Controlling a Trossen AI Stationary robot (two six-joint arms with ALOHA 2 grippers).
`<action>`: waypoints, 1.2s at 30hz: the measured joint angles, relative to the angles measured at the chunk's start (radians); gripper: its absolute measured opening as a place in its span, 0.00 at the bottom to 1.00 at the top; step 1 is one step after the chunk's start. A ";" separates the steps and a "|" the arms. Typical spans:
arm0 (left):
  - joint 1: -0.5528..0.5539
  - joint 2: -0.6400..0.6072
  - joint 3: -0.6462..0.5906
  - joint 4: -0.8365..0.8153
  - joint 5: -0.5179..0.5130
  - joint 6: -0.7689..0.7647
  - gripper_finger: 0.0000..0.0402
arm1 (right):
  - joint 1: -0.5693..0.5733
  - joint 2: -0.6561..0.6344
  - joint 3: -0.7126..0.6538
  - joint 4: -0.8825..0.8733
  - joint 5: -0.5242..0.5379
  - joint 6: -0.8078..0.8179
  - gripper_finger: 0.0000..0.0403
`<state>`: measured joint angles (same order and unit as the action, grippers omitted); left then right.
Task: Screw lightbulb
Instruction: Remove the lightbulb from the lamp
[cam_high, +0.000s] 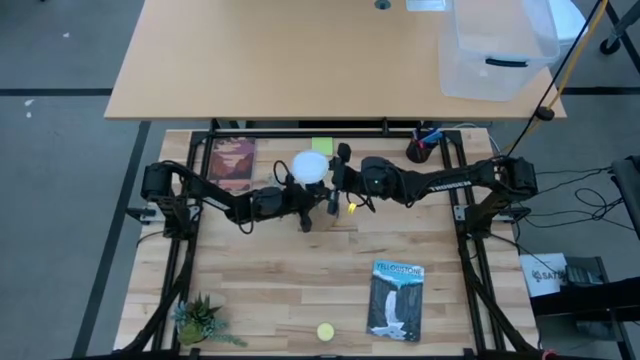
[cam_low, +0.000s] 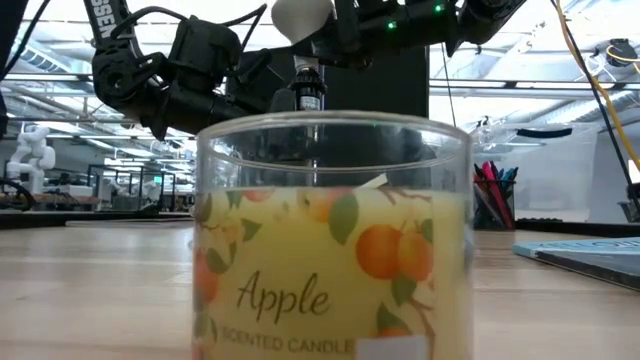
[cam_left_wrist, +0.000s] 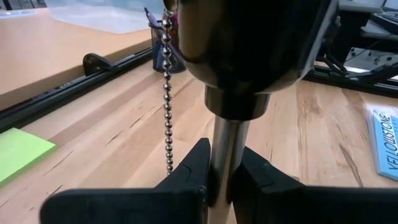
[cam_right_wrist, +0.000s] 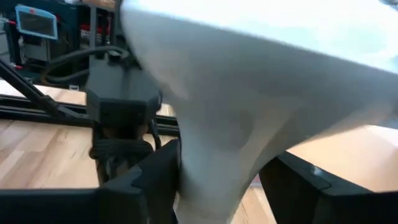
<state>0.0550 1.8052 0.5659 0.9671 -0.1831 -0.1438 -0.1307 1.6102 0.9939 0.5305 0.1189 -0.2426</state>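
**Both arms meet at the lamp in the middle of the table**

The 2 arms reach in from either side and meet at the table's centre, toward its far half. The lightbulb is held up off the wood, its white dome uppermost in the low view, just above a black socket on a thin metal stem.

The right gripper has its fingers open around the lightbulb's tapered neck; the dark fingers sit on either side of the pale neck. In the high view this gripper lies just right of the dome.

The left gripper is closed around the stem, 1 finger on each side and touching it, below the dark socket body. A beaded pull chain hangs beside the stem, apart from the fingers. In the high view the left gripper sits just nearer than the bulb.

A small yellow object hangs on the right gripper's cable. On the far left is a reddish book, with a green sticky note at the far edge near the bulb. A pen cup stands far right. At the near side are a waterfall book, a candle and a small plant. The candle jar fills the low view. A clear plastic bin rests on the far table.
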 joint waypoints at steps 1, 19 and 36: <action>-0.001 -0.001 0.000 -0.002 -0.001 0.000 0.08 | 0.001 -0.001 0.000 -0.005 0.004 0.003 0.52; -0.002 -0.143 -0.051 -0.075 0.029 -0.077 0.44 | 0.034 -0.084 -0.003 -0.138 0.096 0.071 0.64; -0.065 -0.292 -0.073 -0.129 -0.009 -0.049 0.35 | 0.093 -0.084 -0.003 -0.139 0.095 0.059 0.63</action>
<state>-0.0100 1.5133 0.4931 0.8383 -0.1917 -0.1932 -0.0376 1.5257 0.9913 0.3919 0.2142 -0.1841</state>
